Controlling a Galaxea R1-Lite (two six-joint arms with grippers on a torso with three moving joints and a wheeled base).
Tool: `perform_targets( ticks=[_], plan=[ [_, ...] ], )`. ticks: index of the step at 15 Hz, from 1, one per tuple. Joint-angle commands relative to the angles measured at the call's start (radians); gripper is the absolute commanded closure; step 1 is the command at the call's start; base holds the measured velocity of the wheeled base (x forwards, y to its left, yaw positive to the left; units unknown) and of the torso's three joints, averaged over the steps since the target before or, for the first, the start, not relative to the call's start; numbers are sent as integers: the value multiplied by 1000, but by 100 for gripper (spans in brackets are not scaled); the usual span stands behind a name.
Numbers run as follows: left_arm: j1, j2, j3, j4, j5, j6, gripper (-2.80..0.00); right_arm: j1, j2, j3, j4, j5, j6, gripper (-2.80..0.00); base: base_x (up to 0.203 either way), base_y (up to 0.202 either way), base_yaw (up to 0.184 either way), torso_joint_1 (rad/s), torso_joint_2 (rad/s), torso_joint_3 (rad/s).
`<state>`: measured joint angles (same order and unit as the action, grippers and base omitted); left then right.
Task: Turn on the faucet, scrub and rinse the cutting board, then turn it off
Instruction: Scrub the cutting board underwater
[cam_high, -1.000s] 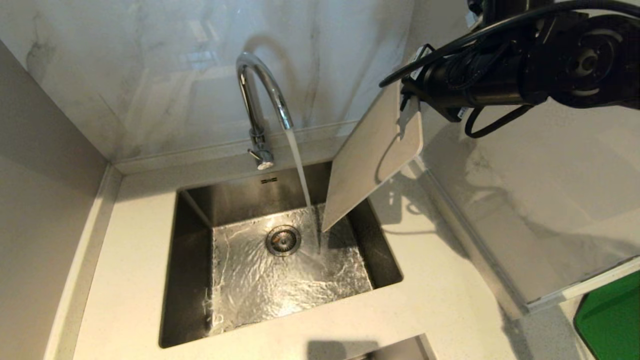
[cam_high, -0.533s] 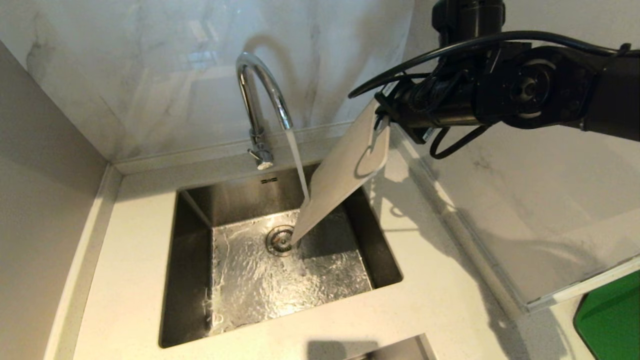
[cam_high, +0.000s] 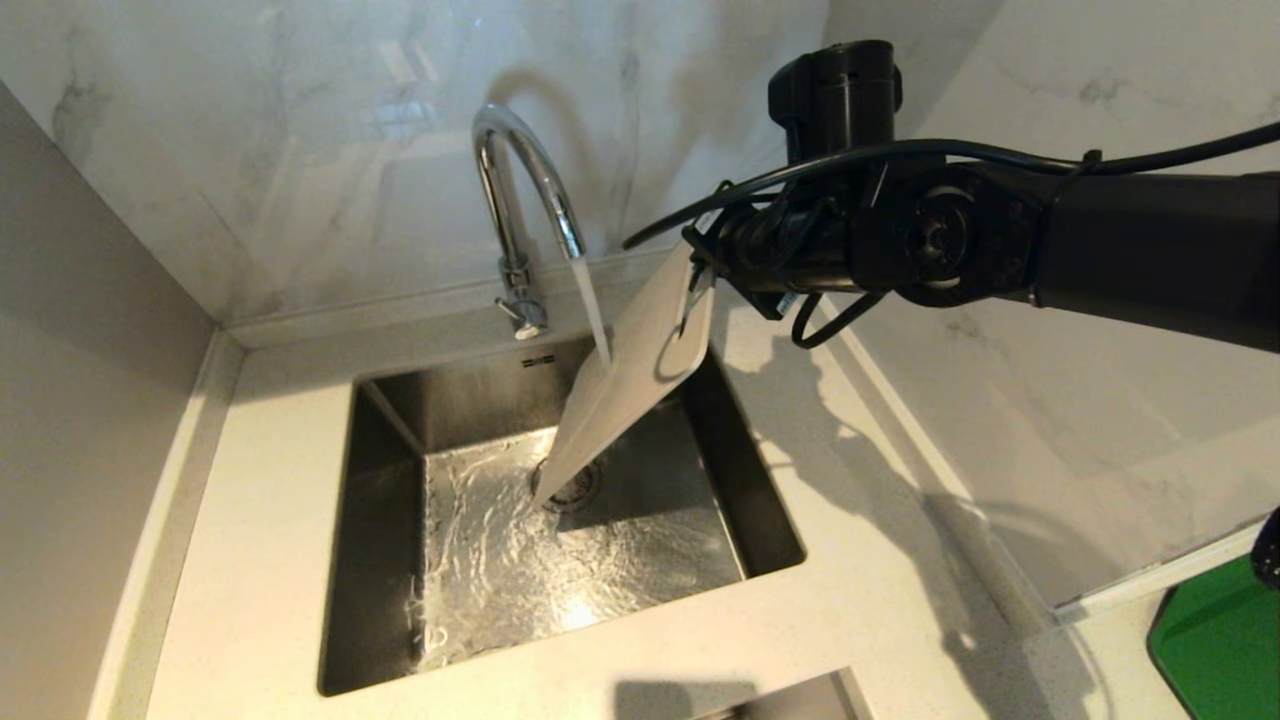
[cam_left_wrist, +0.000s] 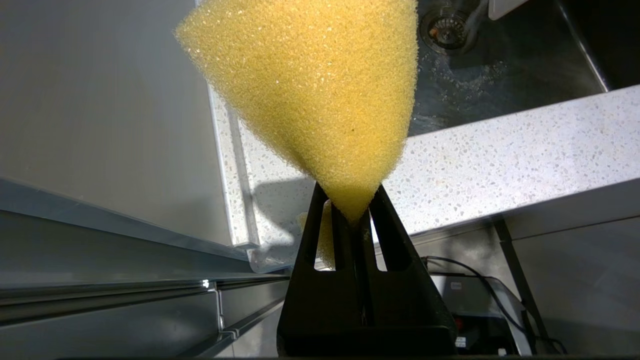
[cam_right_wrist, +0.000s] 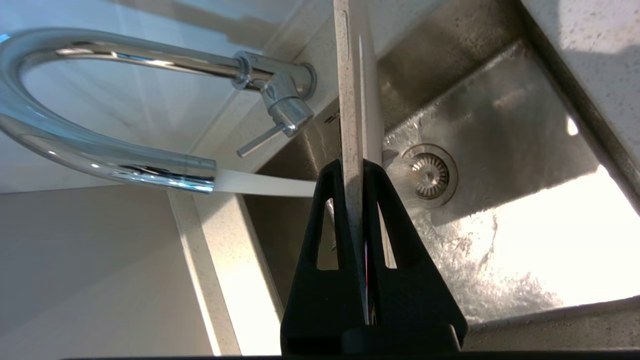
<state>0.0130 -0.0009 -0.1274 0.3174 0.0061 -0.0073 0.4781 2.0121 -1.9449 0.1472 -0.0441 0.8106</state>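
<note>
Faucet (cam_high: 525, 190) running, so step one done. Cutting board (cam_high: 625, 395) clamped edge-on in right gripper (cam_right_wrist: 357, 167), hanging below fingers under the stream. Sponge (cam_left_wrist: 320, 90) pinched in left gripper (cam_left_wrist: 352, 202) (scrub not visibly underway). Shutoff left.

A pale speckled stone countertop (cam_high: 270, 560) carries a rectangular stainless-steel sink (cam_high: 380, 560) sunk into it, and a tall chrome gooseneck faucet (cam_high: 520, 200) stands behind the sink.
</note>
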Motion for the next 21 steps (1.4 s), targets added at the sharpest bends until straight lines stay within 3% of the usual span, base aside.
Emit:
perform_targets(
  ticks=[1, 3, 8, 14, 16, 21],
  plan=[
    [1, -2, 0, 2, 0, 0, 0, 1, 7, 0, 1, -2, 4, 0, 0, 0, 0, 0, 0, 0],
    [1, -2, 0, 2, 0, 0, 0, 1, -14, 11, 16, -4, -8, 0, 0, 0, 0, 0, 0, 0],
    [1, -2, 0, 2, -1, 0, 0, 1, -149, 33, 175, -5, -126, 0, 0, 0, 0, 0, 0, 0],
    [1, -2, 0, 2, 0, 0, 0, -1, -339, 52, 309, -117, -249, 0, 0, 0, 0, 0, 0, 0],
    [1, -2, 0, 2, -2, 3, 0, -2, -394, 53, 389, -140, -259, 0, 0, 0, 0, 0, 0, 0],
    [1, -2, 0, 2, 0, 0, 0, -3, -444, 57, 405, -161, -260, 0, 0, 0, 0, 0, 0, 0]
  ],
)
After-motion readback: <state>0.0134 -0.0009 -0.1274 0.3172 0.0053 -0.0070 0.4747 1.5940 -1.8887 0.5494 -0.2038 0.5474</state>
